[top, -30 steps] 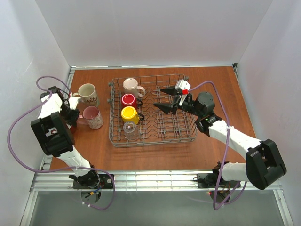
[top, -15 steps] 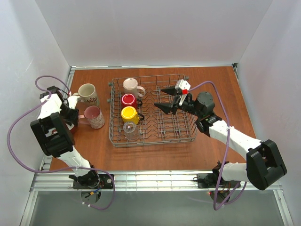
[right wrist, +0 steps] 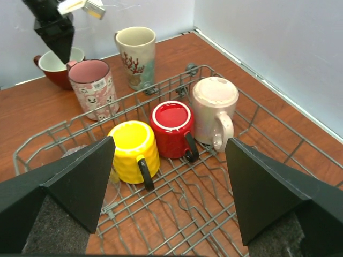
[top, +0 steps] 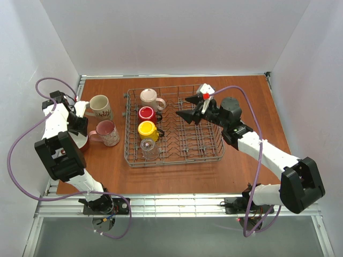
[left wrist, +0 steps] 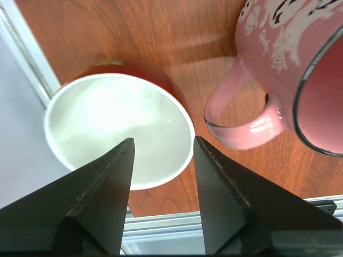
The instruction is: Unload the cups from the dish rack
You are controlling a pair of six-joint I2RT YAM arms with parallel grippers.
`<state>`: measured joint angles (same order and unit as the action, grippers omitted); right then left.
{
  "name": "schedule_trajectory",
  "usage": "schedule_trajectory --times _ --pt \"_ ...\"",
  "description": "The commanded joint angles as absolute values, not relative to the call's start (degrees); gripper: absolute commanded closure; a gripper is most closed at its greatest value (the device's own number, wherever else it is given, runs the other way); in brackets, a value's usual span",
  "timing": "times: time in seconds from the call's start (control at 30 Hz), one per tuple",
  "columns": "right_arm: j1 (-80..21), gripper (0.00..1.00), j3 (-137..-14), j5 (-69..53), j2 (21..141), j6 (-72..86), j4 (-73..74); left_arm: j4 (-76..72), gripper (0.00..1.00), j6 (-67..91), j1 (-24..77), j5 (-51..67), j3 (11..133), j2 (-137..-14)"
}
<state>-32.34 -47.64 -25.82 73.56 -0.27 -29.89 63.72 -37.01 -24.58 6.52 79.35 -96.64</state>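
Left gripper (left wrist: pixel 163 140), spread, hangs over dark red cup (left wrist: pixel 118 128) at frame left. Right gripper (top: pixel 182 109), splayed wide, hovers above dish rack (top: pixel 185 142), ctr.

dish rack (top: pixel 198 140): cream mug (top: pixel 149 97), red mug (top: pixel 146 113), yellow mug (top: pixel 147 129) inverted, clear glass (top: pixel 149 148). outside left: three upright mugs (top: pixel 105 132).

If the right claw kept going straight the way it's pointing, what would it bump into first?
Most likely the red mug, centred between the fingers of the right claw in its own camera, though depth is unclear.
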Motion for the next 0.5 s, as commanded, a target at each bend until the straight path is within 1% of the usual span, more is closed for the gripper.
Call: schedule_trajectory --times 0.0,0.1,0.27,0.33,0.4,0.43,0.47 --pt "-32.52 0.24 -52.9 -24.78 75.66 -3.86 -21.47 64.33 0.57 -37.18 -24.17 5.45 81.82 -93.43" --pt "-32.7 0.28 -54.92 -29.51 77.6 -7.73 -17.41 64.25 0.57 -37.35 -24.17 4.92 82.7 -92.46" --pt "-34.1 0.34 -57.56 -33.04 81.82 -14.58 -13.98 65.3 0.56 -36.74 -24.17 4.39 87.09 -92.37" --pt "-36.46 0.37 -60.53 -32.52 85.24 -18.61 -9.18 65.57 0.56 -35.86 -24.17 4.66 89.89 -91.94" --pt "-39.62 0.44 -63.79 -28.24 89.88 -24.76 -4.86 66.44 0.57 -34.99 -24.17 7.37 92.19 -91.32" --pt "-40.68 0.46 -67.2 -26.91 91.74 -26.61 -0.14 67.05 0.57 -34.72 -24.08 8.77 94.81 -91.14" --pt "-41.48 0.46 -69.15 -25.94 95.15 -30.11 2.52 68.02 0.57 -34.46 -24.08 12.18 95.79 -90.97"
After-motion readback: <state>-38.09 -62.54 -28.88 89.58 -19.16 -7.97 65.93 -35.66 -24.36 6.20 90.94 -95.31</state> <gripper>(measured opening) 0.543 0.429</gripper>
